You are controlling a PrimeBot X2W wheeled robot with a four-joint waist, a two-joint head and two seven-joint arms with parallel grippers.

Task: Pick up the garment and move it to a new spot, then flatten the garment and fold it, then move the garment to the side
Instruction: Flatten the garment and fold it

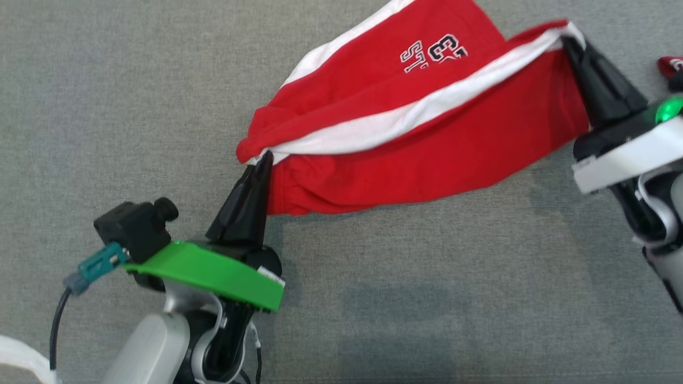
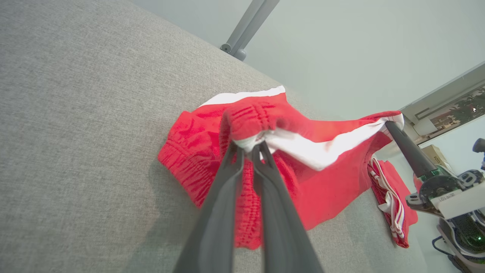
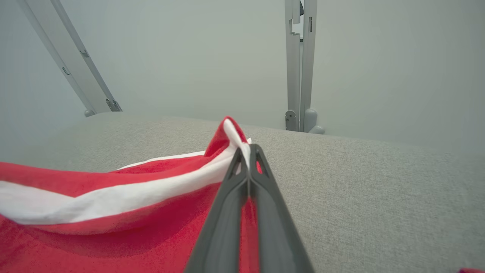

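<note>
The garment [image 1: 405, 128] is a pair of red shorts with white side stripes and a printed logo, stretched between my two grippers above the grey cloth surface [image 1: 160, 80]. My left gripper [image 1: 262, 158] is shut on its elastic waistband corner at the left; the left wrist view shows the pinched waistband [image 2: 250, 146] bunched over the tips. My right gripper [image 1: 566, 42] is shut on the hem corner at the upper right, where the white stripe [image 3: 113, 201] ends at the tips [image 3: 246, 151]. Part of the garment [image 2: 326, 182] sags onto the surface.
A second red and white garment [image 2: 392, 204] lies on the surface beyond the right gripper, its edge at the right border of the head view [image 1: 671, 65]. Grey frame posts [image 3: 299, 64] stand behind the surface's far edge. A wide stretch of grey surface lies left and in front.
</note>
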